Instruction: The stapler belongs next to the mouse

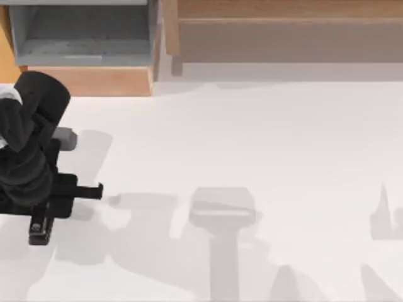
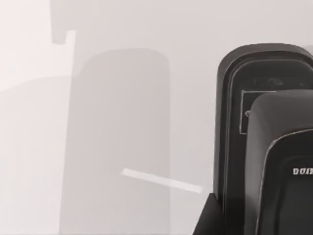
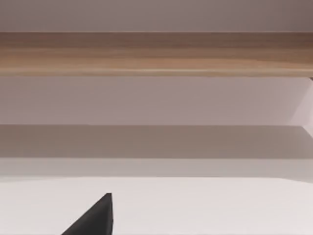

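The stapler [image 2: 264,147] is a black rounded bar with a pale label mark, very close in the left wrist view. From above, a short black end of the stapler [image 1: 40,234] sticks out below my left gripper [image 1: 47,207], which hangs over it at the table's left edge. My left arm hides how the fingers sit on it. A small grey rounded piece [image 1: 65,137] pokes out beside that arm. I cannot tell whether it is the mouse. The right wrist view shows one dark fingertip [image 3: 95,218] of my right gripper over the white table, facing the back shelf.
A wooden unit with a grey open compartment [image 1: 82,38] stands at the back left. A long wooden shelf [image 1: 283,31] runs along the back to the right. The white table [image 1: 252,138] stretches to the right, crossed by grey shadows.
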Available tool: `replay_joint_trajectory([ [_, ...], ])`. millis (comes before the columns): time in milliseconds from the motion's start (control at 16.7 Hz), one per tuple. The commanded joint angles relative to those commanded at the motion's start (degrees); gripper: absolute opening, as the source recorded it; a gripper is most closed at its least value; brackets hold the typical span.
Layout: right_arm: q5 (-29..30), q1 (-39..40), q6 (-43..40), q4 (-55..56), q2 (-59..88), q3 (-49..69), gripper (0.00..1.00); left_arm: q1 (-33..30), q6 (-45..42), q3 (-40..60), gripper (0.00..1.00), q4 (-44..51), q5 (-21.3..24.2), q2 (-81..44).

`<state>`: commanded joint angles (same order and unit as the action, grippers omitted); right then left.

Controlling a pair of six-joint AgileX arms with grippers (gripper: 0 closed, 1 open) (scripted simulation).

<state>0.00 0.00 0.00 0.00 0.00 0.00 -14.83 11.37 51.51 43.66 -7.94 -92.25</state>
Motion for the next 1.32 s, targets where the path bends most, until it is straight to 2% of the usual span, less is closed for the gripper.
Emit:
replay_joint_trajectory([
  [540, 0.0, 0.0, 0.0, 0.0, 0.0, 0.0, 1.0, 0.32, 0.69, -1.08, 0.0, -5.19, 3.8, -1.37],
  [900, 0.0, 0.0, 0.0, 0.0, 0.0, 0.0, 1.0, 0.34, 0.74, -1.82, 0.0, -5.24, 4.12, -2.12],
  [1320, 0.0, 0.0, 0.0, 0.0, 0.0, 0.0, 1.0, 0.34, 0.74, -1.82, 0.53, -5.24, 4.12, -2.12],
])
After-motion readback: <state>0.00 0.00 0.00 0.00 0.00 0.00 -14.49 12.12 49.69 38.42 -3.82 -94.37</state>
